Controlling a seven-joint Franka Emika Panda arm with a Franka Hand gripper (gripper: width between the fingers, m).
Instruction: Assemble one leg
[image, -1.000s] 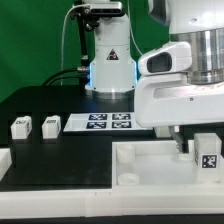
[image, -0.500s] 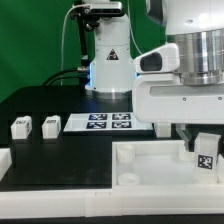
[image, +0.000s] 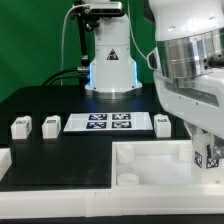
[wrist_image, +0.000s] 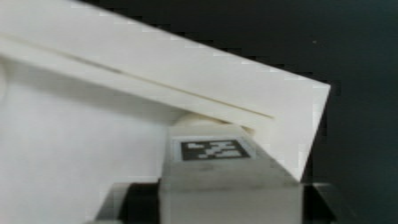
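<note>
A black table (image: 40, 150) under a green backdrop carries the whole scene, and nearest the exterior camera a white rail (image: 60, 187) runs along the table's front edge. Just behind it, toward the exterior view's right, lies the large white tray-like part (image: 150, 160), with a round socket (image: 128, 181) showing near its front wall. Over the tray's right end the gripper (image: 204, 158) hangs from the arm's bulky white wrist, and its jaws are clamped on a leg (image: 209, 157), a small white block whose black-and-white tag faces the camera; the block sits low inside the tray, though whether it touches the tray floor cannot be told. The wrist view shows the same leg (wrist_image: 215, 150) close up between the dark fingers (wrist_image: 128, 202), tag upward, pressed against a corner of the white tray wall (wrist_image: 160, 70). Farther back on the table, toward the exterior view's left, two more legs (image: 20, 127) and (image: 51, 124) stand side by side, apart from one another. Beside them lies the marker board (image: 108, 123) with its four tags, and a fourth leg (image: 162, 124) stands just at the board's right end. Behind everything rises the arm's white base (image: 110, 60), lit blue at its foot.
</note>
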